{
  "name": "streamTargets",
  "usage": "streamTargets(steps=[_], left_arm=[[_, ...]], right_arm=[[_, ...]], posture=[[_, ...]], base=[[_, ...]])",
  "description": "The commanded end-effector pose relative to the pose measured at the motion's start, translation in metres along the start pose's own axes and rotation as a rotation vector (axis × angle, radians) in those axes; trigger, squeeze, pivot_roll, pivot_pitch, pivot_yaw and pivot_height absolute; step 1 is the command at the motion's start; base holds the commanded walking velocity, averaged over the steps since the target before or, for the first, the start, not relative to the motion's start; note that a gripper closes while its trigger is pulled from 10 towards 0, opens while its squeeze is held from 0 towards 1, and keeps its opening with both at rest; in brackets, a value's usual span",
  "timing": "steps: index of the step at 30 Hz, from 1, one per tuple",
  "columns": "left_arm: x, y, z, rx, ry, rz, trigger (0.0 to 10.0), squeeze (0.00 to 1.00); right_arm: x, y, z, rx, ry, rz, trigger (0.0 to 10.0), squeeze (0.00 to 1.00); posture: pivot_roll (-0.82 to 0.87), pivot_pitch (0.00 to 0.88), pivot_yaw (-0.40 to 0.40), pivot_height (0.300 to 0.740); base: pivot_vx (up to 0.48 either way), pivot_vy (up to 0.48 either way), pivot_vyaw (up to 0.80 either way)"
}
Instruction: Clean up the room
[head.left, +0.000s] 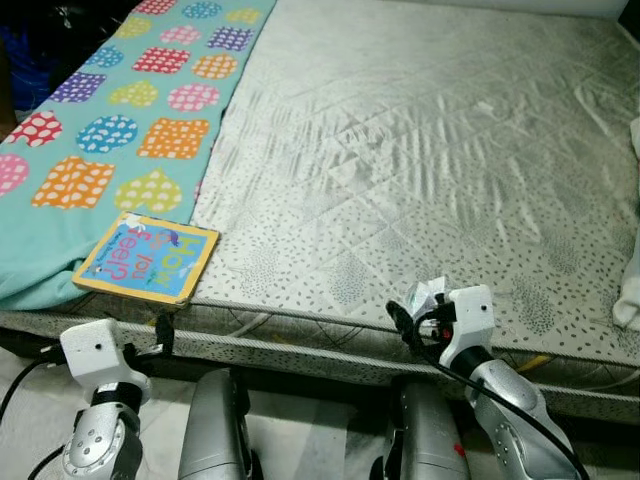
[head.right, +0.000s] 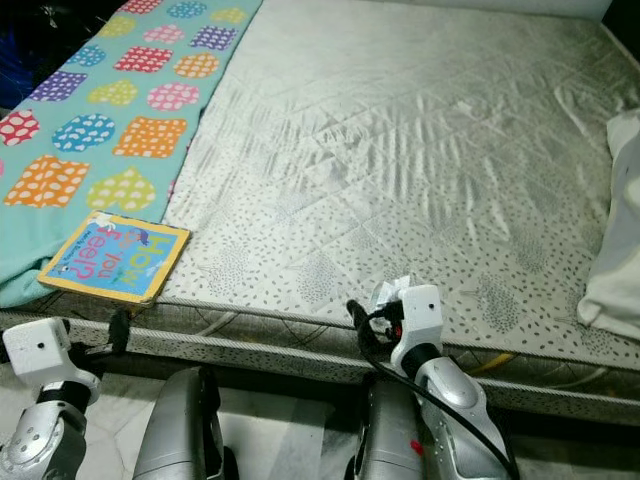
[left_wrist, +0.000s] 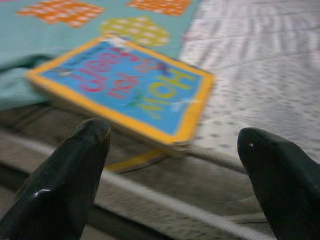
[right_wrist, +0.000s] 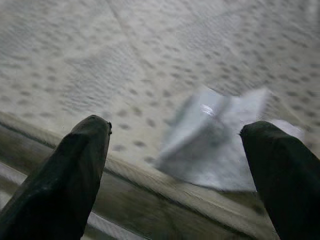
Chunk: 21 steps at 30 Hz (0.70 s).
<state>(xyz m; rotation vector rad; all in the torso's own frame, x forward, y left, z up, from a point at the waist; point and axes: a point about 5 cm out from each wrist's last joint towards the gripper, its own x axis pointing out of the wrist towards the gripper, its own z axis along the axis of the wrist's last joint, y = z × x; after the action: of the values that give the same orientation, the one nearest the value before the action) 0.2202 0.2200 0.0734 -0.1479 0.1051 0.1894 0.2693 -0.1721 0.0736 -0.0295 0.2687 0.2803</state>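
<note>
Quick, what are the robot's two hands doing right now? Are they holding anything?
Left gripper: open, holding nothing, aimed at the book.
Right gripper: open, holding nothing, in front of the crumpled wrapper.

Two silver arms w/ a smooth metal finish, a few screw holes at the joints, rounded segments. Left arm (head.left: 100, 440) is topped by a boxy white wrist module w/ a small dark screw dot on its face; thin black cable loops off its side. Right arm (head.left: 505, 410) has the same white block at the wrist, red marks by a dark connector, and a thick black cable running down along the forearm. Two smooth grey rounded shells sit low betw. the arms, one w/ a red spot. Left gripper (left_wrist: 175, 165): glossy black tapered fingers, blunt tips. Right gripper (right_wrist: 177, 165): same look, matte-black.
</note>
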Motion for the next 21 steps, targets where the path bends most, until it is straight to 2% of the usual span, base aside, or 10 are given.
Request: streamTargets(steps=[1, 6, 16, 18, 21], left_arm=[[-0.002, 0.003, 0.0, 0.004, 0.006, 0.011, 10.0, 0.0], [-0.005, 0.004, 0.004, 0.023, -0.006, 0.02, 10.0, 0.0], [-0.005, 0.003, 0.005, 0.038, -0.003, 0.01, 10.0, 0.0], [-0.005, 0.001, 0.006, 0.047, -0.004, 0.003, 10.0, 0.0], [-0.005, 0.002, 0.006, 0.048, -0.003, 0.004, 10.0, 0.0]], right_arm=[[0.004, 0.003, 0.005, -0.02, -0.012, 0.003, 10.0, 0.0], [0.021, 0.009, 0.022, -0.067, -0.087, -0.037, 10.0, 0.0], [0.032, 0.005, 0.028, -0.165, -0.094, -0.093, 10.0, 0.0], [0.036, 0.007, 0.029, -0.161, -0.093, -0.099, 10.0, 0.0], [0.042, 0.011, 0.027, -0.211, -0.066, -0.092, 10.0, 0.0]], posture=[[-0.06, 0.157, -0.033, 0.53], [-0.02, 0.163, -0.026, 0.53], [-0.02, 0.162, -0.021, 0.53], [-0.02, 0.162, -0.021, 0.53], [-0.02, 0.157, -0.019, 0.53]], base=[[0.0, 0.0, 0.0], [0.0, 0.0, 0.0], [0.0, 0.0, 0.0], [0.0, 0.0, 0.0], [0.0, 0.0, 0.0]])
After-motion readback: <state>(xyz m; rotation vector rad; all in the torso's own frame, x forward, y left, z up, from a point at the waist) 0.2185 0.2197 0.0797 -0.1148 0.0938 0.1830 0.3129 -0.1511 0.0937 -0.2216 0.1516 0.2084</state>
